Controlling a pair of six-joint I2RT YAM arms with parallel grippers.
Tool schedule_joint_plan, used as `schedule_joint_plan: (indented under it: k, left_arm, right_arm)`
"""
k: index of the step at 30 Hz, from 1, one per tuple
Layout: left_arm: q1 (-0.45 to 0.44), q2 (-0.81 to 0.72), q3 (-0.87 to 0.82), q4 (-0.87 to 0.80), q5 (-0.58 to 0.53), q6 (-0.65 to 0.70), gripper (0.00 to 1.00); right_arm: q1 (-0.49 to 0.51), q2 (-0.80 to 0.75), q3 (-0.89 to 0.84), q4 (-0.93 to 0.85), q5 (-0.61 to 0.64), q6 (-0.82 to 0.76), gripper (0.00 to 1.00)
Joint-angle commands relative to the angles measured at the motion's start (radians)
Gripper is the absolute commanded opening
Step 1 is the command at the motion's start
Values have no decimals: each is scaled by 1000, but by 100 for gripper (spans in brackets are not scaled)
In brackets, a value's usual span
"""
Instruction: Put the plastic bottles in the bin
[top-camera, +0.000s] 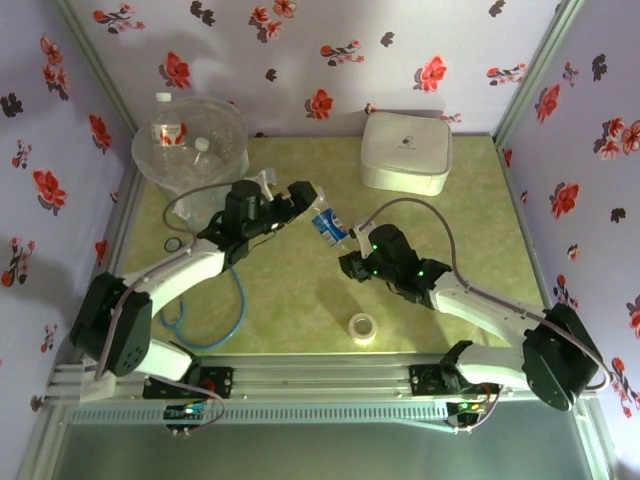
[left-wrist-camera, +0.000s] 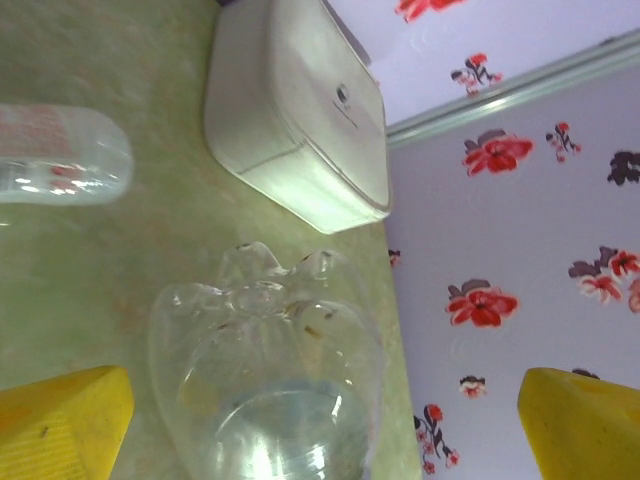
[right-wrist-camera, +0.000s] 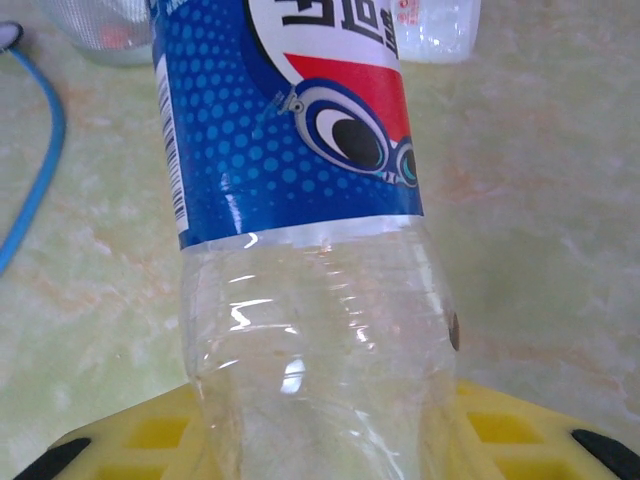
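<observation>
A clear bottle with a blue label (top-camera: 327, 225) (right-wrist-camera: 290, 120) is held tilted above mid-table, and my right gripper (top-camera: 352, 262) (right-wrist-camera: 320, 445) is shut on its clear lower end. The same bottle's base is between the yellow fingers (left-wrist-camera: 65, 420) of my left gripper (top-camera: 298, 197) (left-wrist-camera: 320, 400), which is open with space on the right side. Another clear bottle with red print (left-wrist-camera: 55, 155) lies at the left of that view. The clear bin (top-camera: 190, 150) stands at the back left with bottles (top-camera: 170, 130) inside.
A white lidded box (top-camera: 405, 152) (left-wrist-camera: 300, 120) sits at the back right. A roll of clear tape (top-camera: 363, 328) lies near the front edge. A blue stethoscope (top-camera: 215, 320) loops beside the left arm. Flowered walls close three sides.
</observation>
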Motion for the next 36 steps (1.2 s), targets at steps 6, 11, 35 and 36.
schedule_joint_plan:
  k: [6,11,35,36]
  left_arm:
    - [-26,85,67,81,12,-7,78]
    - [-26,100,89,72,12,4,62]
    - [358,31,786,-442,-32,558,28]
    - [391,30,798,-417,-34,589,25]
  right_arm:
    - [-2,-53,-27,87,6,25,41]
    - [-3,-42,-29,89,2,25,43]
    - [-85,-140,-44,-13,181,83,99]
    - [-85,-134,-43,-10,182,83,99]
